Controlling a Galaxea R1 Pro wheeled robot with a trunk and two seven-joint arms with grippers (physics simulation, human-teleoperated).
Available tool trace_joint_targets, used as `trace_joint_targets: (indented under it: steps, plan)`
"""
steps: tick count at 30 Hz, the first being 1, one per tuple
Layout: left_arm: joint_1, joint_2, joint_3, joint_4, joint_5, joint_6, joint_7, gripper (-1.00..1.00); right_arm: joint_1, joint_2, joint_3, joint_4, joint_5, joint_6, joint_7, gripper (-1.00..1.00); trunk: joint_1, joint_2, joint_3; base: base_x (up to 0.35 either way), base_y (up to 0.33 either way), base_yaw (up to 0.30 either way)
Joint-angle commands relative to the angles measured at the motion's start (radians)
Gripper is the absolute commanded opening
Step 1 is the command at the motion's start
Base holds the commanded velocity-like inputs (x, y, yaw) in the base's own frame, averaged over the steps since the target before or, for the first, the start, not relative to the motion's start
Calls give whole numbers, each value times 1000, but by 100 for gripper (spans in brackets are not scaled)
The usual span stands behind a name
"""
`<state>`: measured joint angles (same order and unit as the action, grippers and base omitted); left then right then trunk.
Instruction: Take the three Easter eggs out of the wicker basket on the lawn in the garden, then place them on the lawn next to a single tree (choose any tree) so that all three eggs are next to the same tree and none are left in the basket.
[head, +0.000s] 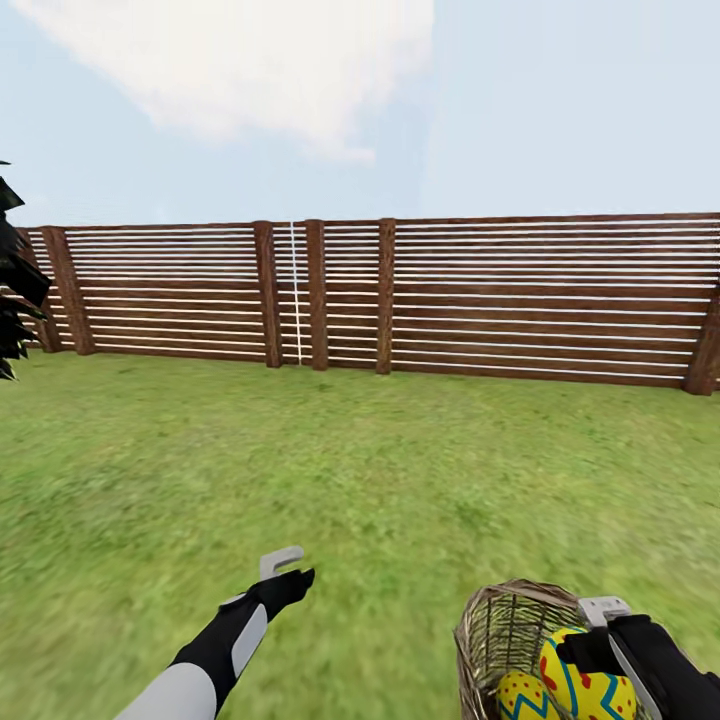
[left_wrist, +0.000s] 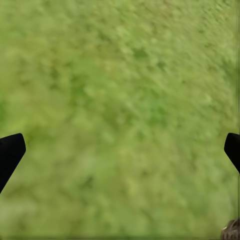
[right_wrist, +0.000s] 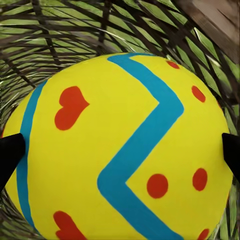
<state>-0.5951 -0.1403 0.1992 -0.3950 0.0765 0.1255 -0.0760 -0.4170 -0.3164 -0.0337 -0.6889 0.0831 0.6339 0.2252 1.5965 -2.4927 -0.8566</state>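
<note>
Down at the lower right of the head view, the wicker basket sits on the lawn with two Easter eggs visible inside it: a large-looking one directly under the right gripper and a second egg beside it, lower in the basket toward the robot's left. A third egg cannot be made out. From the right wrist camera the near egg lies straight ahead between the two dark fingertips, one tip at each flank of the shell; the jaws stand apart around it, and whether the pads already touch the shell cannot be told, so I judge it straddled rather than firmly held. Its blue zigzag band runs roughly along the finger direction, which suggests the long axis lies across the jaws, though the close view makes that uncertain. The right arm is plainly the nearer one; the left gripper hangs over bare grass well to the left of the basket, its fingertips wide apart with nothing between them but lawn. Dark blocky foliage of a tree shows at the far left edge, before a slatted wooden fence, well apart from the basket.
</note>
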Motion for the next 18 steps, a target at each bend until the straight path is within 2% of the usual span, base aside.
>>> trace_joint_targets:
  steps: [1,7,11,18]
  plan:
    - [0,-1,6,-1,8,8,-5,100,0,0,-3,-1,9,4,7,-100,-4,7,2,0,0,0]
    - [0,-6,5,11,6,8,-5,100,0,2,-3,0,9,4,8,-100,-27,49,21,0,0,0]
    - [0,-6,-41,12,8,8,1,100,0,8,-3,0,10,4,7,-100,-42,77,33,0,0,0]
    - [0,-5,-46,12,8,7,2,100,0,9,-3,0,10,3,6,-100,-69,126,55,0,0,0]
